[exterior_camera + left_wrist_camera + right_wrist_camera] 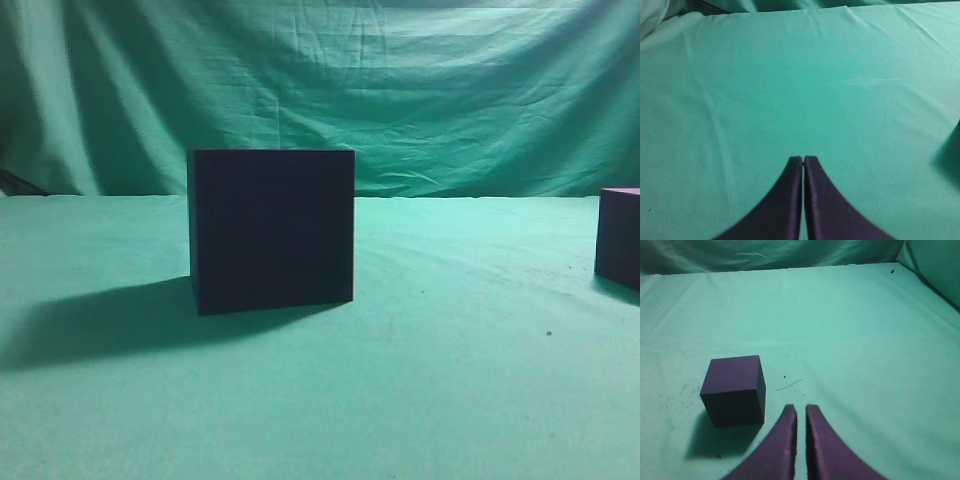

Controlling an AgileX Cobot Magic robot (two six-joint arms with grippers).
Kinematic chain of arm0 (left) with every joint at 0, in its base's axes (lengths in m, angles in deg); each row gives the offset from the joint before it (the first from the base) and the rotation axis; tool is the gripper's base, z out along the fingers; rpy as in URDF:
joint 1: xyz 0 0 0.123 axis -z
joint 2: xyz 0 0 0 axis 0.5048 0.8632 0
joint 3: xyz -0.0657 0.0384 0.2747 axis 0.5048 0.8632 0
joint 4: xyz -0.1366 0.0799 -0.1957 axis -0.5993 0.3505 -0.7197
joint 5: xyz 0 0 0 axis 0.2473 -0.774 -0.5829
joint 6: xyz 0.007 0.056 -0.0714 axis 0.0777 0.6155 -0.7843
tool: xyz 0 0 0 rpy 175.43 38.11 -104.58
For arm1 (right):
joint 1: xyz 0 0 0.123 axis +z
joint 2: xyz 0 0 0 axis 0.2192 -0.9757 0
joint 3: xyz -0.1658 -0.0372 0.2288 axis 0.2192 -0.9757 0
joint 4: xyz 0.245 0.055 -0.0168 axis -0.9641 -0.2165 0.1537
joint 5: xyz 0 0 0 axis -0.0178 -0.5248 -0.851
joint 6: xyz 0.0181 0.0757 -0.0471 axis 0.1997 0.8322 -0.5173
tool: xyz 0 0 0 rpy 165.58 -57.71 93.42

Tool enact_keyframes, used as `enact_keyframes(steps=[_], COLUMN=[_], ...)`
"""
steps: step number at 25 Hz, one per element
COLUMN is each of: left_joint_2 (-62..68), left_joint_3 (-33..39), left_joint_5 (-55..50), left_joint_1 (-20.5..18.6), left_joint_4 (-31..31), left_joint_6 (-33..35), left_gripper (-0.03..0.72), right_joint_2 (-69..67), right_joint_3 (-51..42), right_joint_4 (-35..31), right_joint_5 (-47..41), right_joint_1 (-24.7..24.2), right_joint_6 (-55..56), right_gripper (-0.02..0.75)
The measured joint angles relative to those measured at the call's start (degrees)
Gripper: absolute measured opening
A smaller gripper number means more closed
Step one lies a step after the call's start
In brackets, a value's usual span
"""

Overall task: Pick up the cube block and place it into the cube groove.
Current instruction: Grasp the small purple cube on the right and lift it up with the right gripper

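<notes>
The cube groove (270,230), a large dark navy-black box, stands on the green cloth left of centre in the exterior view. The cube block (620,235), small and dark purple, sits at that view's right edge, partly cut off. In the right wrist view the cube block (735,387) rests on the cloth just left of and slightly beyond my right gripper (801,409). That gripper is empty, with its fingers nearly together and a thin gap between them. My left gripper (803,159) is shut and empty over bare cloth. Neither gripper shows in the exterior view.
Green cloth (450,380) covers the table and hangs as a backdrop (420,90). It rises in a fold at the far right of the right wrist view (935,265). A thin thread (789,385) and dark specks lie near the cube block. A dark shadow (950,155) touches the left wrist view's right edge.
</notes>
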Motion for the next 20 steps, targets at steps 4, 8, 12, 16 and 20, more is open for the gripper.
enact_keyframes(steps=[4, 8, 12, 16, 20], left_joint_2=[0.0, 0.0, 0.0, 0.0, 0.0], left_joint_3=[0.0, 0.0, 0.0, 0.0, 0.0], left_joint_5=[0.0, 0.0, 0.0, 0.0, 0.0], left_joint_1=[0.0, 0.0, 0.0, 0.0, 0.0], left_joint_4=[0.0, 0.0, 0.0, 0.0, 0.0], left_joint_6=[0.0, 0.0, 0.0, 0.0, 0.0], left_gripper=[0.000, 0.000, 0.000, 0.000, 0.000], right_joint_2=[0.0, 0.0, 0.0, 0.0, -1.5], right_joint_3=[0.0, 0.0, -0.1, -0.1, 1.0], right_joint_4=[0.0, 0.6, -2.6, -4.5, -4.8], right_joint_5=[0.0, 0.5, 8.4, 21.6, 25.5], right_joint_1=[0.0, 0.0, 0.0, 0.0, 0.0], right_joint_6=[0.0, 0.0, 0.0, 0.0, 0.0], right_gripper=[0.000, 0.000, 0.000, 0.000, 0.000])
